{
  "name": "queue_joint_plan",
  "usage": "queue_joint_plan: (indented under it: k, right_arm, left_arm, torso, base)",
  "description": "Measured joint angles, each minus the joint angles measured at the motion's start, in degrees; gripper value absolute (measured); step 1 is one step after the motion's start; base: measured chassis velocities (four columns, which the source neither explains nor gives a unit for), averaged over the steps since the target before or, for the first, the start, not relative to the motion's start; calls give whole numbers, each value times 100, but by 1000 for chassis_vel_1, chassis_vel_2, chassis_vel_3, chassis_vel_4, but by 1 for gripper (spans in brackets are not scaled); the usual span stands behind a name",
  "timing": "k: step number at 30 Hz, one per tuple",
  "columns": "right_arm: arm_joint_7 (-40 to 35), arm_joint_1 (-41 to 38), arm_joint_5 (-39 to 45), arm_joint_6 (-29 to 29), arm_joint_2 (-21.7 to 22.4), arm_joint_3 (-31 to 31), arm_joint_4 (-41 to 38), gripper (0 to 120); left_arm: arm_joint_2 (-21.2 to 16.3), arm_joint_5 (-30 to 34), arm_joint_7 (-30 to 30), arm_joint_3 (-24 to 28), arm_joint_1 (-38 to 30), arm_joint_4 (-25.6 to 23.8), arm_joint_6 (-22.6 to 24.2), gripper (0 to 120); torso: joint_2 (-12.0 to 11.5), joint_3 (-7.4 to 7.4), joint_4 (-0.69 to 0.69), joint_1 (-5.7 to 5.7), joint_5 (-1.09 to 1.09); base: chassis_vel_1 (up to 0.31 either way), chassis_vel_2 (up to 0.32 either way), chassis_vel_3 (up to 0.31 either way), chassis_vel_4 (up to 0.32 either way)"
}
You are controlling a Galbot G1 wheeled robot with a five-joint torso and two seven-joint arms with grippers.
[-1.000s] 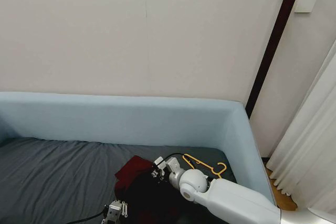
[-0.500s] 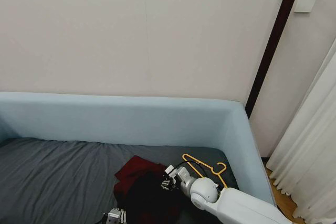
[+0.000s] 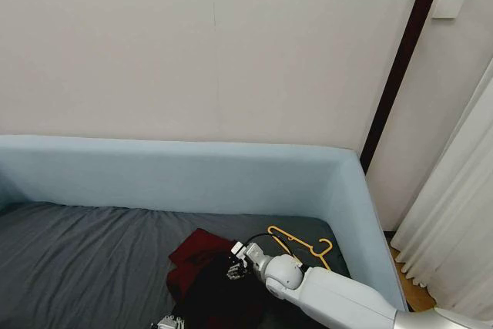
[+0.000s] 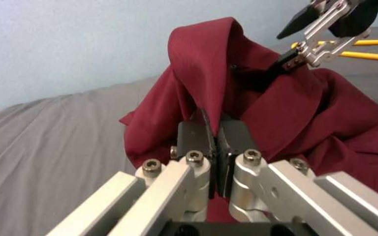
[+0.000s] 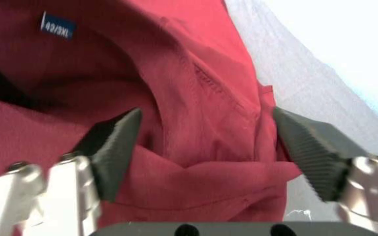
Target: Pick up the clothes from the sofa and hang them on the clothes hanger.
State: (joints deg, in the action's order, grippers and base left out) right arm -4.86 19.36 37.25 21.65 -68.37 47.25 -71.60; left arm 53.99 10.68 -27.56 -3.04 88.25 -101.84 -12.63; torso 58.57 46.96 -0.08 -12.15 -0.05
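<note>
shirt [image 3: 202,263]: lay crumpled on sofa [image 3: 185,175] seat nr right end, beside hanger [image 3: 302,244].
L gripper [image 4: 213,140]: clamped on a shirt fold, prob. to lift it.
R gripper [image 5: 205,123]: jaws apart just above shirt, prob. seeking 2nd hold.

Cream wall [image 3: 231,52], white curtain [image 3: 462,244], perhaps a switch [image 3: 447,4]

Head view: soft, even room light; wall [image 3: 192,52] flat-lit, no hard shadows, no glare. Curtain [image 3: 454,244] was brightest area. Red shirt [image 3: 202,246] lay in deep shade toward front edge of sofa seat [image 3: 77,252], almost black there. Right wrist view: one corner blown out white; fingers [image 5: 310,152] of right gripper [image 5: 205,115] blurred near lens. Left wrist view: shirt folds cast soft shadows.
</note>
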Motion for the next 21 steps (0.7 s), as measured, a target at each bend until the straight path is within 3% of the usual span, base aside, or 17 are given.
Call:
queue_joint_plan:
  k: [5,8,16,21]
  right_arm:
    - [55,-28,-51,-20,-17,84,49,63]
    - [84,-65,-56,-21,-38,174,69,47]
    - [98,-96,-44,-21,-61,293,56,22]
    - [27,-87,46,-47,-34,295,-19,0]
  left_arm:
    - [13,-20,1,20,6,17,-1,0]
    - [30,-38,3,23,18,25,-4,0]
    - [41,-83,5,1,66,34,-28,0]
    - [74,-229,25,-32,43,152,-131,0]
  torso:
    - [0,0,0,0,0]
    - [0,0,0,0,0]
    - [0,0,0,0,0]
    - [0,0,0,0,0]
  base:
    - [0,0,0,0]
    - [0,0,0,0]
    - [0,0,0,0]
    - [0,0,0,0]
